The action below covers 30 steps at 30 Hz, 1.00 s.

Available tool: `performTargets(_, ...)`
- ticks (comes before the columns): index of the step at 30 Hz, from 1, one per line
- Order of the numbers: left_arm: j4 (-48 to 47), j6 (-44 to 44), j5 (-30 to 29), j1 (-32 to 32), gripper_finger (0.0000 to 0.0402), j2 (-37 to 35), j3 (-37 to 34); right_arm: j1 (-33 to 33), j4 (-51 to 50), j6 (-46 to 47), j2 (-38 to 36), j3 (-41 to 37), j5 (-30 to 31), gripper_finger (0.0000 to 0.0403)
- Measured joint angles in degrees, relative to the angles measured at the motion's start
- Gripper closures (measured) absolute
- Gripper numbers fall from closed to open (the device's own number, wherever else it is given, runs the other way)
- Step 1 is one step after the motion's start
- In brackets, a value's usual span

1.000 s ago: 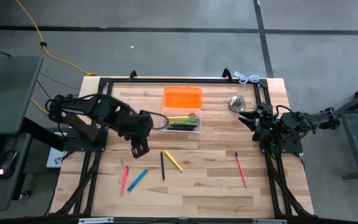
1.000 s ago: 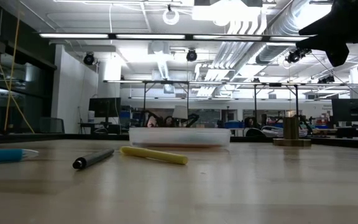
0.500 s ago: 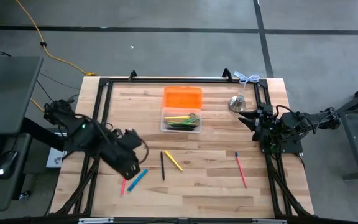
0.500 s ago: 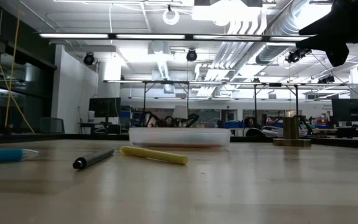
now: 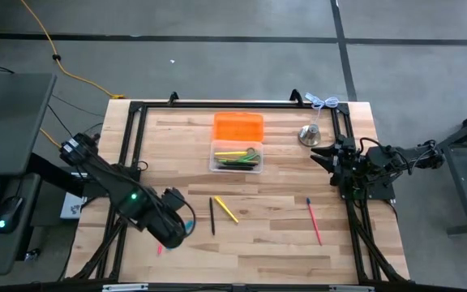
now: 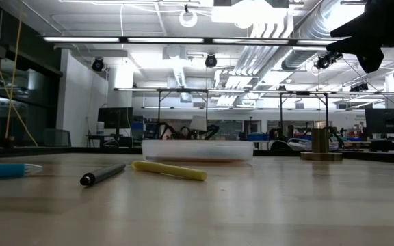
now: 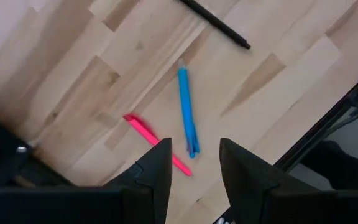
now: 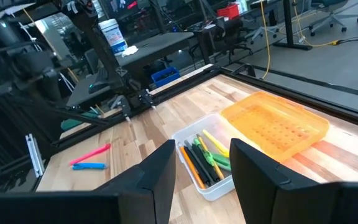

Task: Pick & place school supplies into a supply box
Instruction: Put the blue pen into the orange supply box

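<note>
My left hand (image 7: 190, 163), open and empty, has swung from the supply box (image 5: 237, 156) to hover over the blue pen (image 7: 187, 112) and pink pen (image 7: 156, 143) near the tabletop's front-left corner; next pick begins.

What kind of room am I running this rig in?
Probably a robotics lab or open workshop: exposed ceiling ducts, strip lights, and workbenches with monitors beyond the wooden table.
</note>
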Motion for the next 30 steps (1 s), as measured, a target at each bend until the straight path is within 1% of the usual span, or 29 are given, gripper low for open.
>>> performTargets(4,4.60,-0.10,0.52,0.01,0.0241,-0.02,-4.34,-0.01,-0.01,-0.02,0.00,0.00,0.00,0.0274)
performTargets(8,6.51,-2.07,0.73,0.01,0.0241,-0.02,-7.84,0.00,-0.04,-0.04,0.00,0.00,0.00,0.0274)
performTargets(13,11.68,-2.16,3.33,0.01,0.0241,-0.04,-12.29,0.00,-0.23,-0.07,0.00,0.00,0.00,0.0274)
performTargets(19,17.86,-2.85,3.87,0.03,0.0241,-0.03,-17.54,-0.02,-0.26,-0.07,0.00,0.00,-0.53,0.0274)
performTargets(27,23.33,-4.70,4.19,0.05,0.0241,-0.02,-21.46,-0.01,-0.42,-0.07,0.00,0.00,-2.30,0.0274)
performTargets(30,23.53,-5.61,3.79,0.07,0.0241,0.10,-22.32,0.00,-0.42,-0.07,-0.01,0.00,-2.43,0.0274)
